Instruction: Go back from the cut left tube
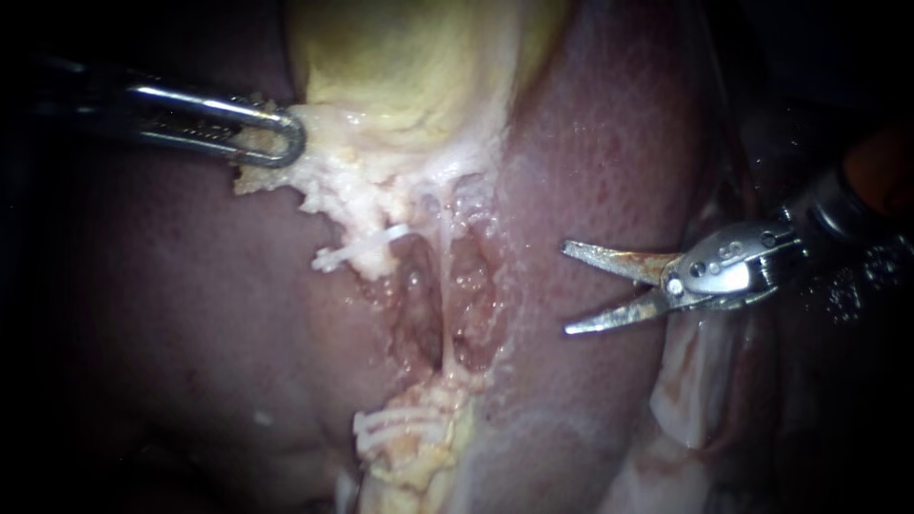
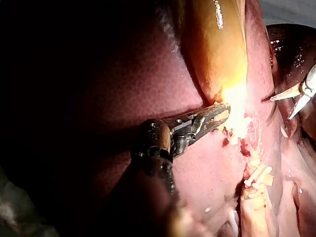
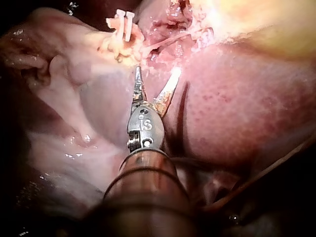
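Scissor blades of our right instrument stand spread, empty, at three o'clock, with the cut left tube at their nine o'clock (soft, slick stumps, we judge, held only beside their clips), while our left instrument pinches the gallbladder at ten o'clock.

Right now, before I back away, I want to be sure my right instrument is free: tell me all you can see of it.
The right instrument enters from the right: a shaft, a shiny metal wrist, two pointed jaws stained rusty brown. The jaws stand open in a V and hold nothing. They point toward the dissected bed, apart from its white clips, over the liver; whether they touch it is unclear.
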{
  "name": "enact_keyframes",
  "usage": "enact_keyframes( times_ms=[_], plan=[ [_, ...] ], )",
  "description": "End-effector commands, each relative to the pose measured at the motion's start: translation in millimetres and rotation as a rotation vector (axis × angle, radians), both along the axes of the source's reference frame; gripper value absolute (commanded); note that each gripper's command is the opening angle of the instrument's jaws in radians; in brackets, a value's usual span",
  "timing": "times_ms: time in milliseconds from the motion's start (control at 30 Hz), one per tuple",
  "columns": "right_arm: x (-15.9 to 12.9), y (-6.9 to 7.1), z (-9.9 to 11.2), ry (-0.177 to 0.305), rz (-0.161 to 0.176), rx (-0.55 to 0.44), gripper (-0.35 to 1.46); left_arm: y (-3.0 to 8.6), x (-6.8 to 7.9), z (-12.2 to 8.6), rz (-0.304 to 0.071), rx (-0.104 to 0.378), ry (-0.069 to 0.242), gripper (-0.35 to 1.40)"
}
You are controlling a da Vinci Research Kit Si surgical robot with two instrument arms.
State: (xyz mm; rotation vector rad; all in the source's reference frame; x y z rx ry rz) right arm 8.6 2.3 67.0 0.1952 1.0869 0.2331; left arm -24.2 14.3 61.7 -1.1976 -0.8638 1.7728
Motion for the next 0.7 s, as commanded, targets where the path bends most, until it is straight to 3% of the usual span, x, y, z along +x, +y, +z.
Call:
enact_keyframes(
  times_ms=[33, 333, 700],
  plan=[
    [0.0, 0.0, 0.0, 0.0, 0.001, 0.0, 1.45, -0.2, -0.3, 0.4, -0.002, -0.005, 0.004, -0.35],
    [0.0, 0.0, 0.0, 0.0, 0.001, 0.0, 1.45, -1.5, -2.7, 4.5, 0.016, -0.005, 0.007, -0.35],
    [0.1, 0.0, 0.0, 0.007, -0.007, 0.005, 1.45, -1.7, -3.0, 4.7, 0.022, -0.004, 0.007, -0.35]
  ],
)
